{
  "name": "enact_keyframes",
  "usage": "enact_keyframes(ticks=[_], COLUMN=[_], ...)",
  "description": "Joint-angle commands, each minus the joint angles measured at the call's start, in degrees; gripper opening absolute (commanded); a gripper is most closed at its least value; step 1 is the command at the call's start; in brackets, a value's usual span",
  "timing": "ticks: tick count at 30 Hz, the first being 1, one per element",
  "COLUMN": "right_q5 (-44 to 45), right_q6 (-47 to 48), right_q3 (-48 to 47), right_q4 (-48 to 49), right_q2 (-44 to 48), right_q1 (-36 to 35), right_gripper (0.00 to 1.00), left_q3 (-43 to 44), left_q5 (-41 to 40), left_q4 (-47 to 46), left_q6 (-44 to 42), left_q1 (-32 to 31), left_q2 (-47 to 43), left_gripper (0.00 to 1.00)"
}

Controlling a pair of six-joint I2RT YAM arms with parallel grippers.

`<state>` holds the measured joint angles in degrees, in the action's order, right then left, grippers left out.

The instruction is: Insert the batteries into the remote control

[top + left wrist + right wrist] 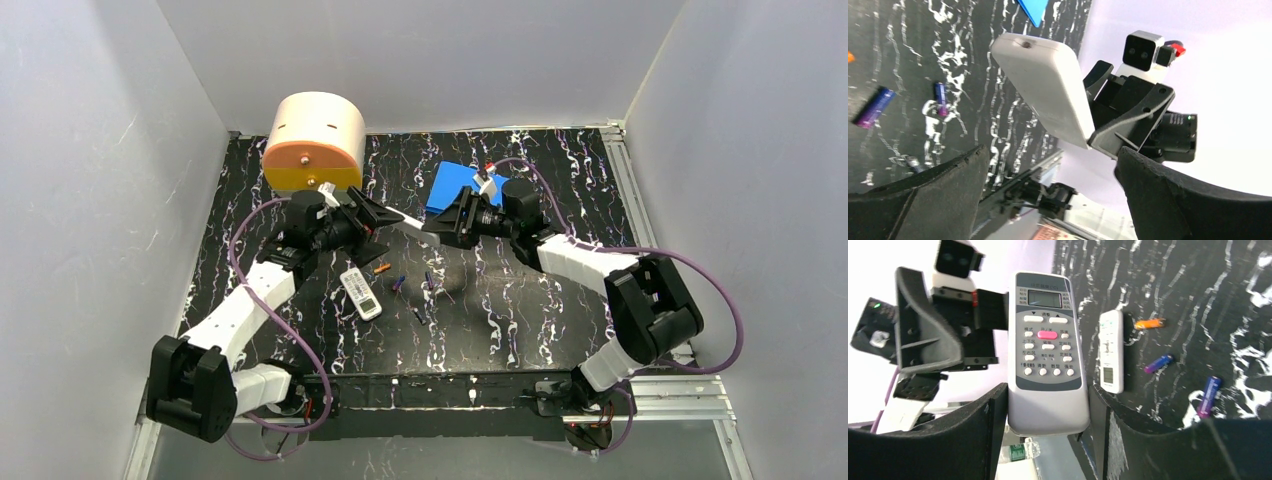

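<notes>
My right tool (434,230) pinches the remote (405,221) by one end. The remote points left, mid-frame, toward my wide-spread left tool (378,222).

A drum (313,140) sits at the table's (530,325) far-left corner, a flat sheet (452,186) near the far edge. A small remote (361,293) lies left of the middle, the batteries (398,283) scattered just right of it, a larger remote (408,224) held above.

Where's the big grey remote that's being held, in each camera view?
Top external: grey remote just above centre.
Left wrist: grey remote upper middle, plain back showing.
Right wrist: grey remote centre, buttons facing, between the right fingers.
Shared landmark: the black marbled table.
</notes>
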<state>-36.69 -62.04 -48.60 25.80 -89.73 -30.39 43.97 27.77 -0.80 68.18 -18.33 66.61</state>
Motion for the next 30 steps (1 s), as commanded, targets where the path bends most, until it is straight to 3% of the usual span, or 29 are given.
enact_keyframes(ticks=[1, 5, 13, 18, 27, 30], right_q5=[-3.3, -3.6, -4.4, -4.5, -4.6, -4.5], right_q6=[-5.8, -10.2, -16.8, -19.6, -25.4, -26.6], right_q3=[-4.2, -4.8, -5.8, -5.6, -4.5, -4.0], right_q4=[9.8, 14.0, 18.2, 18.3, 21.6, 21.5], right_q2=[3.7, 4.7, 5.7, 5.6, 5.8, 6.0], right_q1=[0.0, 0.1, -0.2, -0.4, -0.5, -0.5], right_gripper=[0.29, 0.29, 0.29, 0.3, 0.31, 0.31], left_q3=[4.7, 7.6, 7.8, 6.0, 5.6, 5.9], left_q5=[2.7, -1.5, -6.6, -8.5, -9.1, -9.3], left_q4=[-2.7, -2.1, -3.6, -11.1, -16.6, -18.1], left_q6=[10.4, 8.7, 12.9, 13.2, 12.3, 11.8], left_q1=[-1.8, -2.9, -3.8, -4.7, -5.4, -5.6], left_q2=[0.5, 1.0, 0.4, -0.1, 1.7, 2.1], left_gripper=[0.98, 0.98, 0.98, 0.79, 0.8, 0.68])
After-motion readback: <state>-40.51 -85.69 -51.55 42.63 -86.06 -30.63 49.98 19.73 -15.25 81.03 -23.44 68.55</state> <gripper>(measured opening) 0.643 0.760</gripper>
